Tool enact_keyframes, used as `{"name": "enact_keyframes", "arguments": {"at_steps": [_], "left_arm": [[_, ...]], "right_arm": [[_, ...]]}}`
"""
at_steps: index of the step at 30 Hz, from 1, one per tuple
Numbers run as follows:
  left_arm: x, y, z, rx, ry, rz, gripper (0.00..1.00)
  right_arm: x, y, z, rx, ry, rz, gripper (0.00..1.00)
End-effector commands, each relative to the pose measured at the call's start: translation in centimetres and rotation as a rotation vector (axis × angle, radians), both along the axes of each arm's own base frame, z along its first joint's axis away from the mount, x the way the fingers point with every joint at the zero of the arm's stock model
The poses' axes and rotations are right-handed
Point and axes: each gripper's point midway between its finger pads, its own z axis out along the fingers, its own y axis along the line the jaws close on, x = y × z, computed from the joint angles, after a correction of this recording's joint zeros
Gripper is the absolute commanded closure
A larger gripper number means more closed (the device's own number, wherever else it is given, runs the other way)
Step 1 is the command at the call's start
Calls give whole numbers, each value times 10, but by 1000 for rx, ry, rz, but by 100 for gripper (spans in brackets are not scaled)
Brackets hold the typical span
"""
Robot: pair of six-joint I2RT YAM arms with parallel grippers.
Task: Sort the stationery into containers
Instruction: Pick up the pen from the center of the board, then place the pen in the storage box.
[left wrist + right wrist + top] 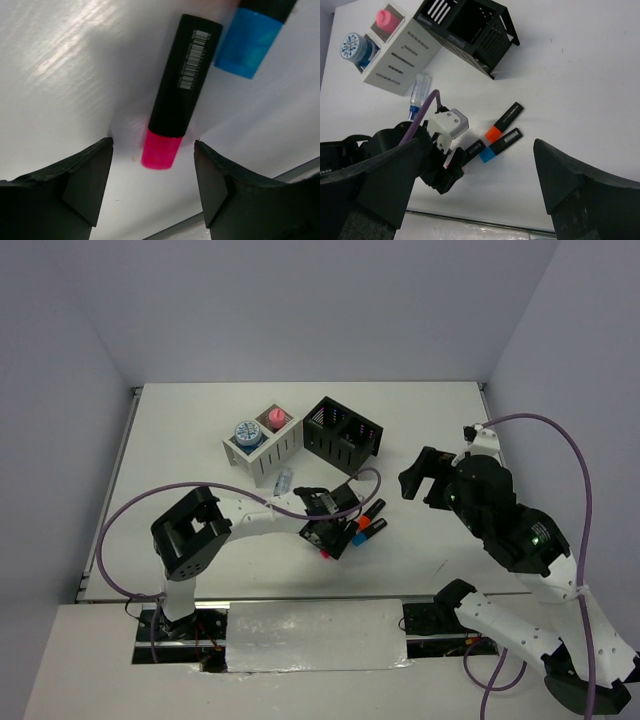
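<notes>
The left gripper [152, 146] is spread wide, one finger on either side of the capped end of the pink highlighter [182, 80]. The highlighter lies flat on the table [60, 75] just beside the blue highlighter [247, 45], so the gripper seems lined up to pinch it. The right gripper [420, 478] hangs released and empty well to the side, probably to keep clear of the black box [345, 435].
</notes>
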Motion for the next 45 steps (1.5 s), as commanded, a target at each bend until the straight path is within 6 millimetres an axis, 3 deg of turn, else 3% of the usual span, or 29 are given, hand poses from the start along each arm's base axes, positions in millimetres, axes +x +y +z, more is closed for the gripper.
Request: {"name": "enact_keyframes", "arguments": {"at_steps": [1,2,5,10,14,18,19,20,21,26,28,31,40,44,45], "left_arm": [[-4,-11,-7,-14,-18,-21,25],[-7,-12,-10,-12,-13,-20,33],[-13,-9,-22,2,-4,-17,41],[-21,8,-33,43,1,2,98],[-23,19,-12,22,-35,44,100],[-23,4,54,-220,-122,51,100],[-23,0,67,-275,-137,44,100],[-25,-2,91,-351,-166,38,100],[-24,-9,107,-419,-189,30,100],[-27,-20,168,-615,-262,-24,100],[-30,-24,177,-644,-266,-56,100],[-32,-28,193,-690,-277,-79,100],[-35,-30,214,-756,-294,-87,100],[-31,-28,214,-746,-310,-70,100],[-30,-28,214,-744,-311,-66,100]], "right_arm": [[-3,-5,-7,-14,30,-21,0],[-4,-5,-9,-10,32,-23,0],[-4,0,-8,13,28,-5,0],[-3,13,-8,57,10,46,0],[-3,23,-16,103,21,76,0],[-5,45,-27,217,44,132,0],[-2,52,-18,267,5,149,0],[-5,57,-25,311,15,154,0],[-4,68,-14,371,-25,203,0],[-6,104,-18,488,-2,343,2],[-7,120,-12,525,-8,423,4],[-3,126,-11,531,-7,435,6],[2,133,-53,450,139,387,11],[-8,144,-53,475,152,439,23],[-10,146,-52,481,155,452,31]]}}
